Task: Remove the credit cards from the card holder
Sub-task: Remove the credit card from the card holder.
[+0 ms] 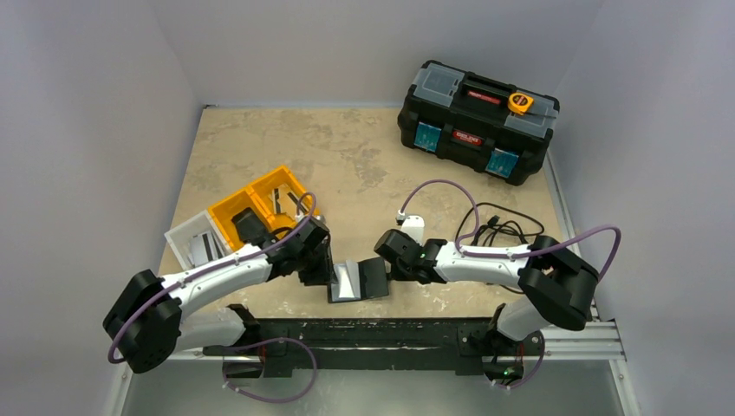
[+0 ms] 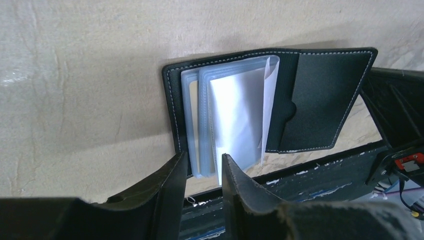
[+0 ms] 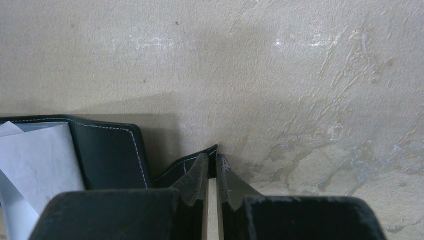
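The black card holder (image 1: 374, 277) lies open near the table's front edge, between my two grippers. In the left wrist view the card holder (image 2: 320, 100) shows grey-blue plastic sleeves (image 2: 205, 115) and a pale glossy sleeve page (image 2: 237, 115) standing up from its spine. No separate credit card shows; any cards are hidden inside the sleeves. My left gripper (image 2: 202, 162) is partly open, with the sleeves' lower edge between its jaws. My right gripper (image 3: 212, 162) is shut on the right corner of the card holder's cover (image 3: 107, 155), lifting it slightly.
A big black toolbox (image 1: 477, 121) stands at the back right. Orange bins (image 1: 260, 208) and a white tray (image 1: 195, 243) sit behind the left arm. Black cables (image 1: 494, 227) lie behind the right arm. The black mounting rail (image 1: 373, 334) runs along the front edge.
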Controlling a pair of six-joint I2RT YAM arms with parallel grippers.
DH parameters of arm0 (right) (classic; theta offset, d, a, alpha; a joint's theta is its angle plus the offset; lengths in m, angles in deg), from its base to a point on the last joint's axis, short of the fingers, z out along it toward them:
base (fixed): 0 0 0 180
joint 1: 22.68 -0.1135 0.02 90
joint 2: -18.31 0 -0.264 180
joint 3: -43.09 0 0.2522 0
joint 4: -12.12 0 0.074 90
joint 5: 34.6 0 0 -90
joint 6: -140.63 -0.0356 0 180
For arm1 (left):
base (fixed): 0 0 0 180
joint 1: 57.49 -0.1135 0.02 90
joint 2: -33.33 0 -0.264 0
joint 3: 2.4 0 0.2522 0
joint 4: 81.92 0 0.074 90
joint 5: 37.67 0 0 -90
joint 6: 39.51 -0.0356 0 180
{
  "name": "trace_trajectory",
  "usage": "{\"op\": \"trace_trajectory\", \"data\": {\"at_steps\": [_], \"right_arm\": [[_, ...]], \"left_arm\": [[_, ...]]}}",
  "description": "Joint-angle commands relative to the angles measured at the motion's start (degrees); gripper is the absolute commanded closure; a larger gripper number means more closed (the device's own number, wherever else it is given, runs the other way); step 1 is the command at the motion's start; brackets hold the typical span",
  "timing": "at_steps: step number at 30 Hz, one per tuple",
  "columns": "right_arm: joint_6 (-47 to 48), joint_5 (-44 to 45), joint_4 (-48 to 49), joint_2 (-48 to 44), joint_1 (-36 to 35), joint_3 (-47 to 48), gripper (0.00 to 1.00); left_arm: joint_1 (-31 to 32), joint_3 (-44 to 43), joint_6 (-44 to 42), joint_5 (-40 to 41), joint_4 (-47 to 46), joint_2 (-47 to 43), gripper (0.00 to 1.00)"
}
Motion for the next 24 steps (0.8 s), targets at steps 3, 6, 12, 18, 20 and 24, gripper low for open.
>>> {"op": "trace_trajectory", "data": {"at_steps": [3,6,12,18,20,24], "right_arm": [[-0.63,-1.62,4.16,2.43,0.16,-1.27,1.00],[-0.61,-1.88,4.47,2.73,0.20,-1.30,1.00],[-0.49,-2.15,4.78,3.18,0.20,-1.40,1.00],[0.13,-2.15,4.60,3.56,0.22,-0.64,1.00],[0.28,-2.19,4.44,3.68,0.21,-0.37,1.00],[1.03,-0.84,3.49,4.01,0.20,0.59,1.00]], "left_arm": [[1.88,1.23,1.48,-1.91,-4.04,0.46,0.69],[2.49,1.24,1.83,-2.60,-5.56,1.33,0.68],[3.29,0.62,2.24,-3.31,-7.21,2.88,0.71],[3.66,0.20,2.88,-3.82,-8.70,4.59,0.75],[3.82,0.01,3.20,-3.77,-9.00,4.22,0.80],[4.06,-1.04,3.19,-3.37,-8.57,3.69,0.90]]}}
